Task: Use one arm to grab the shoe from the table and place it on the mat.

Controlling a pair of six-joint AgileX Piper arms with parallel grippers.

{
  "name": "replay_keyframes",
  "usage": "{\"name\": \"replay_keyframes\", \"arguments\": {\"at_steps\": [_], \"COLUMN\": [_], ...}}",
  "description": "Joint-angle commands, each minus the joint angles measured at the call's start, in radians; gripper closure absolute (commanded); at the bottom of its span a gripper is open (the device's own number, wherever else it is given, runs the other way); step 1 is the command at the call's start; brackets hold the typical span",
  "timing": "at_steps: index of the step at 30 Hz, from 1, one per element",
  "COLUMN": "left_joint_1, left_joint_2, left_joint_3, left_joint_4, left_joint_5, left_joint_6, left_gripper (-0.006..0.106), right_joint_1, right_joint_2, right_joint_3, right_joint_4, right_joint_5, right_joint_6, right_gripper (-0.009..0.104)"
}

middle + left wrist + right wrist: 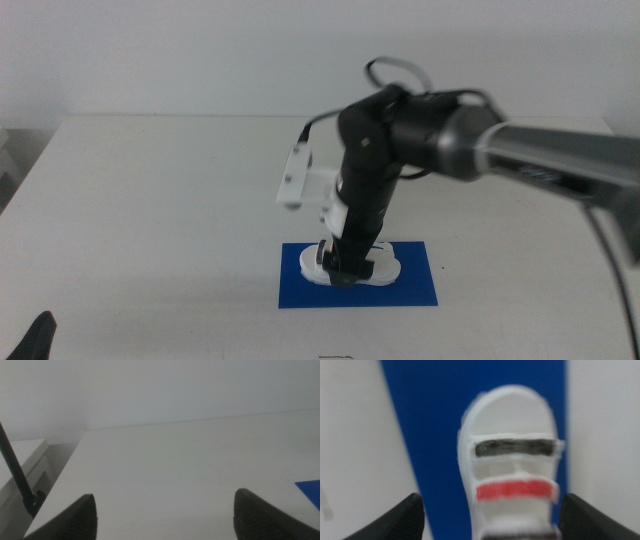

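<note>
The white shoe (387,268) with dark and red straps lies flat on the dark blue mat (412,288) near the table's front middle. The right arm (440,135) reaches in from the right and points down at it. My right gripper (345,266) is down over the shoe's middle. In the right wrist view the shoe (512,460) lies on the mat (430,420) between my right gripper's (492,512) jaws, which stand open on either side of it. My left gripper (38,336) waits at the front left corner, open and empty (165,510).
The white table (150,200) stretches around the mat. A white camera mount (296,178) sticks out from the right arm's wrist. A corner of the mat (310,489) shows in the left wrist view. A white wall stands behind the table.
</note>
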Motion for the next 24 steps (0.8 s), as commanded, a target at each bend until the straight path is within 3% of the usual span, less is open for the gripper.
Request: {"name": "replay_keyframes", "arguments": {"at_steps": [1, 11, 16, 24], "left_joint_1": [-0.004, -0.004, -0.004, -0.004], "left_joint_2": [-0.019, -0.019, -0.019, -0.019], "left_joint_3": [-0.003, -0.003, -0.003, -0.003], "left_joint_4": [-0.009, -0.009, -0.009, -0.009], "left_joint_5": [-0.082, -0.082, -0.082, -0.082], "left_joint_6": [-0.015, -0.015, -0.015, -0.015], "left_gripper": [0.007, 0.007, 0.007, 0.007], "right_joint_1": [-0.017, -0.112, -0.179, -0.322], "right_joint_2": [-0.186, -0.793, -1.091, -1.459], "right_joint_3": [0.041, 0.633, 0.912, 1.199], "right_joint_4": [0.021, 0.055, 0.036, 0.035], "right_joint_5": [-0.074, -0.569, -0.807, -0.918], "right_joint_6": [0.026, 0.429, 0.584, 0.615], "right_gripper": [0.001, 0.001, 0.002, 0.008]}}
